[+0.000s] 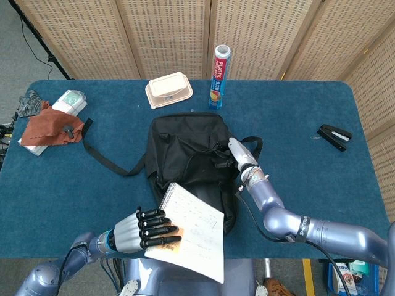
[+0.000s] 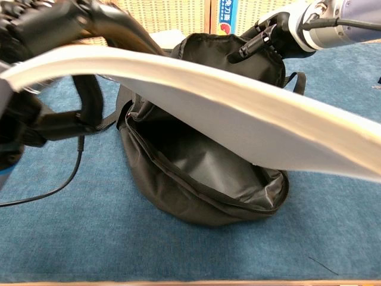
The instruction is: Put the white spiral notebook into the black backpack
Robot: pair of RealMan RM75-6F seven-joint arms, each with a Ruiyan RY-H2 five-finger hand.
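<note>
The left hand (image 1: 141, 229) was extended from the lower left, its dark fingers (image 1: 159, 230) laid flat across the top of the white spiral notebook (image 1: 192, 233), gripping it at its near edge. The right arm (image 1: 321, 234) reached in from the lower right, forearm angled up and left. The right hand (image 1: 237, 155) pinched the upper rim of the black backpack (image 1: 185, 148), holding it raised.

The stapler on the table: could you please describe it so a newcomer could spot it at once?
Start from the blue table and go to its right end, past the black backpack. The stapler lies there alone, small, black, with a pale strip on top, with nothing else near it.
</note>
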